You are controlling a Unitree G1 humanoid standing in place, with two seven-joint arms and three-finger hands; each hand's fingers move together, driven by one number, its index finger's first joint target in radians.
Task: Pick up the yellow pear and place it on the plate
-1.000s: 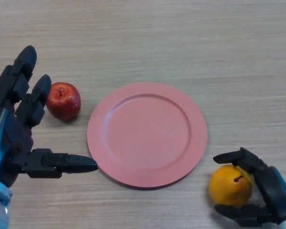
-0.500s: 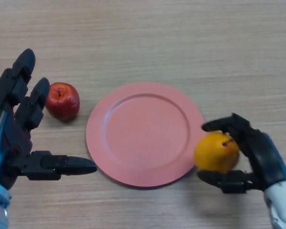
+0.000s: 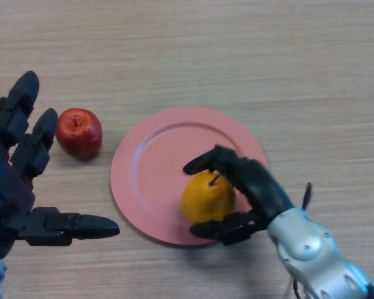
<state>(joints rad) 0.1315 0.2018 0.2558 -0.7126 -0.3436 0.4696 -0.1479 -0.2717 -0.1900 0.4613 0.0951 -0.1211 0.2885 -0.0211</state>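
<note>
Right hand (image 3: 249,187) grips the yellow pear (image 3: 207,198) over the plate (image 3: 143,156); red apple (image 3: 79,132) beside spread left hand (image 3: 15,180).

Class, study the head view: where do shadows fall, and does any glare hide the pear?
Head view: soft light; a faint shadow hugs the plate's near rim; the red apple shows a small highlight; no glare hides the yellow pear, held by the right hand.

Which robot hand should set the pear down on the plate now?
The right robot hand: its fingers are already curled round the yellow pear, over the pink plate. The left robot hand is open and holds nothing, off to the plate's left near the red apple.
</note>
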